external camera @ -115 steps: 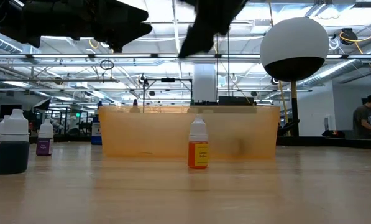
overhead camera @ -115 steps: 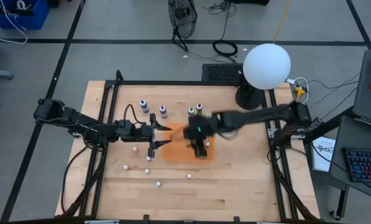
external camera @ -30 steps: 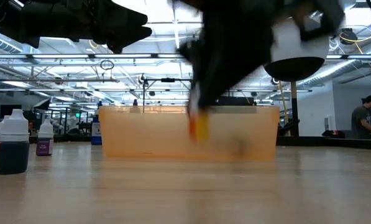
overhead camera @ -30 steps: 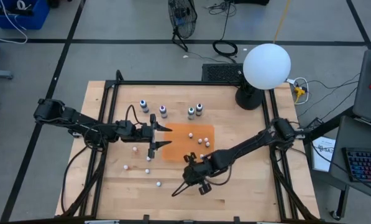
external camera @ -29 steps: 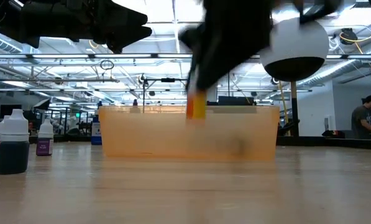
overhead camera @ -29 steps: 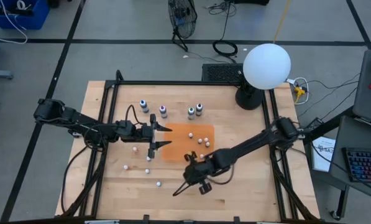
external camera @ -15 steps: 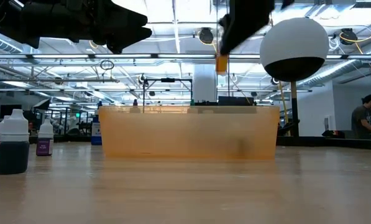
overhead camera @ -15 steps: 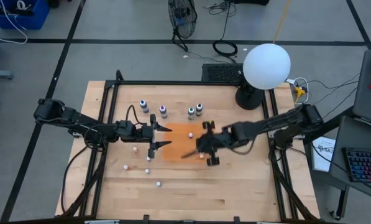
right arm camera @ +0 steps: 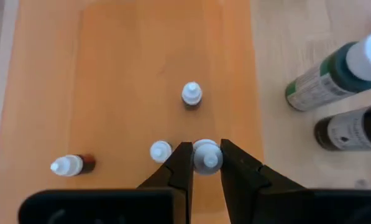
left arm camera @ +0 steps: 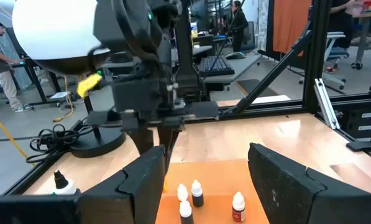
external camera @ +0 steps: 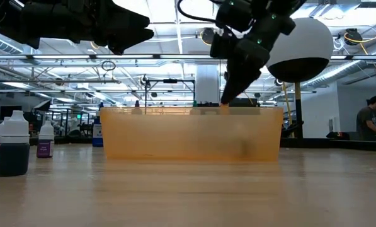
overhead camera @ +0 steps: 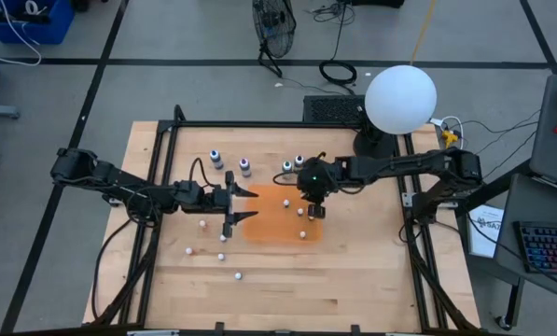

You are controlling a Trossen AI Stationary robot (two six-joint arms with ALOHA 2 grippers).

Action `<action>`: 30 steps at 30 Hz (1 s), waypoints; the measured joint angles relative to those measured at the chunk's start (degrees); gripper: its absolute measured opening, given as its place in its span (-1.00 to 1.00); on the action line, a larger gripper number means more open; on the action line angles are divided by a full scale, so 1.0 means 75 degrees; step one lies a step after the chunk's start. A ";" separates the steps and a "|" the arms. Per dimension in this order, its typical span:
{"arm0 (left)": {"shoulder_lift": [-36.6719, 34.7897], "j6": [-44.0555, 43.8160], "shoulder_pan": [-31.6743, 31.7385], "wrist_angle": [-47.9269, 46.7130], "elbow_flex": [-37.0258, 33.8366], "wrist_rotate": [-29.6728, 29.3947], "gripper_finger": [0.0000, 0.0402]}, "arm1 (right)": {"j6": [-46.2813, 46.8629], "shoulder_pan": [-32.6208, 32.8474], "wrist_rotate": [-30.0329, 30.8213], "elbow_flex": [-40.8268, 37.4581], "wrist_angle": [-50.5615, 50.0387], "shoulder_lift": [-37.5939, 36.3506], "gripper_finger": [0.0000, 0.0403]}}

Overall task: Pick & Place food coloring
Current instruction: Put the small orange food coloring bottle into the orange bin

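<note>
I am gripping a bottle point(right arm camera: 206, 155) in the right claw point(right arm camera: 206, 163) over the orange tray point(overhead camera: 269, 224); the left claw point(overhead camera: 240, 204) is hanging half open beside it.

four food coloring bottles point(overhead camera: 257, 166) upright in row, behind orange tray point(overhead camera: 259, 227).

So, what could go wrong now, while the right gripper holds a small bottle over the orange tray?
The right gripper grips the bottle only at its cap, so it might slip. Another small bottle stands close beside it in the orange tray and could be knocked over on lowering.
</note>
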 joint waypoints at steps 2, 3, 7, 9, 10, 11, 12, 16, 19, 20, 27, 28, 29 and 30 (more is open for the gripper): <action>-0.0002 0.0001 0.0001 -0.0009 0.0000 0.0000 0.15 | 0.0000 -0.0053 -0.0116 -0.0199 0.0177 0.0005 -0.78; -0.0002 0.0003 0.0002 -0.0011 0.0000 0.0000 0.15 | 0.0012 -0.0061 -0.0117 -0.0294 0.0276 0.0013 -0.78; -0.0002 0.0003 0.0000 -0.0008 0.0000 0.0000 0.15 | 0.0066 -0.0053 -0.0115 -0.0685 0.0762 0.0004 -0.78; 0.0000 0.0000 0.0000 -0.0006 0.0000 0.0000 0.15 | 0.0066 -0.0036 -0.0115 -0.0857 0.0827 0.0009 -0.78; -0.0002 0.0003 0.0000 -0.0008 0.0000 0.0000 0.15 | 0.0066 -0.0034 -0.0118 -0.0911 0.0852 0.0010 -0.78; -0.0002 0.0003 0.0000 -0.0008 0.0000 0.0000 0.14 | 0.0066 -0.0034 -0.0114 -0.0948 0.0898 0.0010 -0.78; -0.0002 0.0003 0.0002 -0.0005 0.0000 0.0000 0.14 | 0.0060 -0.0034 -0.0092 -0.0977 0.0944 0.0007 -0.78; 0.0000 0.0007 0.0000 -0.0002 0.0000 0.0000 0.15 | -0.0112 -0.0037 -0.0077 -0.1139 0.1325 0.0007 -0.78; -0.0002 0.0012 0.0000 -0.0002 0.0000 -0.0013 0.15 | -0.0193 -0.0059 -0.0090 -0.1178 0.1661 0.0063 -0.78; -0.0001 0.0012 0.0000 -0.0002 0.0000 -0.0058 0.15 | -0.0193 -0.0078 -0.0109 -0.1178 0.1698 0.0097 -0.78; 0.0001 0.0012 0.0000 -0.0012 0.0000 -0.0132 0.15 | -0.0255 -0.0116 -0.0113 -0.1189 0.1845 0.0509 -0.78; 0.0001 0.0012 0.0003 -0.0023 0.0000 -0.0131 0.14 | -0.0280 -0.0116 -0.0115 -0.1189 0.1844 0.0611 -0.78; -0.0002 0.0012 0.0000 -0.0017 0.0000 -0.0128 0.14 | -0.0295 -0.0116 -0.0115 -0.1189 0.1804 0.0687 -0.78; -0.0002 0.0012 0.0000 -0.0016 0.0000 -0.0128 0.15 | -0.0307 -0.0118 -0.0112 -0.1192 0.1780 0.0754 -0.78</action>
